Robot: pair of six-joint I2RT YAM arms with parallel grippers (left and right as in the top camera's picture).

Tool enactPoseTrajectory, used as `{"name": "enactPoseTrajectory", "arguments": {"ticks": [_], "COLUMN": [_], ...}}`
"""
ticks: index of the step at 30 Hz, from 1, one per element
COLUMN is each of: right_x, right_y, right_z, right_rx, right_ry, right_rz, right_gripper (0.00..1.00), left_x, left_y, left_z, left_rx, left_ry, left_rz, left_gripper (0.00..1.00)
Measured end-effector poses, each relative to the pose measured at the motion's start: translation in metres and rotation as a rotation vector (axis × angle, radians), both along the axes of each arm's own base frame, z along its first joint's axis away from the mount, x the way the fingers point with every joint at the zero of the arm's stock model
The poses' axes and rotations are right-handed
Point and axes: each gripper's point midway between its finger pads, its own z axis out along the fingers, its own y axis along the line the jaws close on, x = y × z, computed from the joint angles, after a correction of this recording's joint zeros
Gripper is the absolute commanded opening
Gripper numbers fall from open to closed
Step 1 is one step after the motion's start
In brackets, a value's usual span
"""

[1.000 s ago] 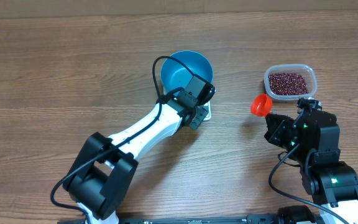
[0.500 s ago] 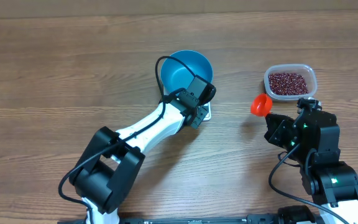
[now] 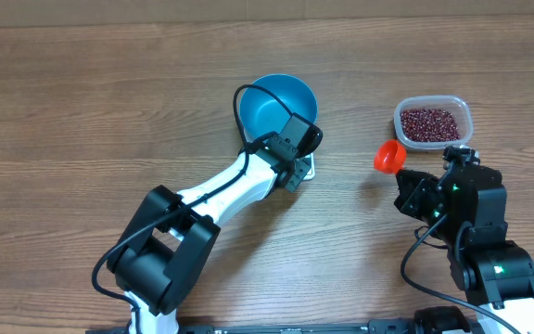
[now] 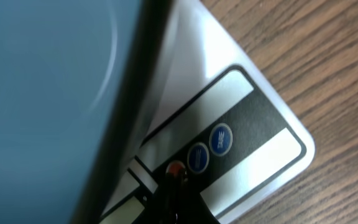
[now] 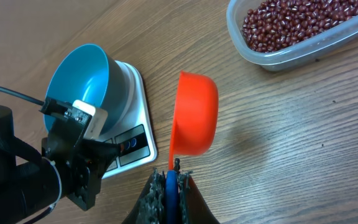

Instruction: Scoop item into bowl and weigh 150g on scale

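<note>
Left jaws, shut together, meet a button point(image 4: 176, 168) on the scale point(image 4: 253, 143) beneath the mid-bench bowl point(image 3: 276, 102); right jaws clamp an empty scoop point(image 5: 194, 115) near the beans point(image 3: 427, 123) by the right edge. A light press should switch it on or off.

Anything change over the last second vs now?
Only the left arm: its links near the base swung slightly toward the robot's right. The left tool stayed shut at the buttons of the scale. Nothing taken or released. Unchanged: right tool shut on the orange scoop, bowl on the scale, beans in the tub.
</note>
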Motion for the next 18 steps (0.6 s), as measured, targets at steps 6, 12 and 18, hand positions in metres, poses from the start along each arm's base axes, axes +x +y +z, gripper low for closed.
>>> {"name": "enactPoseTrajectory", "arguments": {"ticks": [6,12,18], "right_x": [-0.0010,-0.0022,-0.0028], "right_y": [-0.0002,-0.0002,-0.0004], "right_z": [-0.0011,-0.0026,-0.0033], "right_rx": [-0.001,-0.002,-0.003], "right_ry": [0.006,0.014,0.018], "right_rz": [0.000,0.000,0.000], "right_gripper": [0.04,0.04,0.03], "left_x": [0.0019,0.0031,0.0033], "left_y": [-0.0015,-0.0024,-0.0025], "left_z": [0.0010,0.0017,0.0019], "left_rx": [-0.007,-0.011,-0.011], "left_ry": [-0.008,-0.014,-0.015], "left_rz": [0.000,0.000,0.000], "left_gripper": [0.04,0.04,0.04]}}
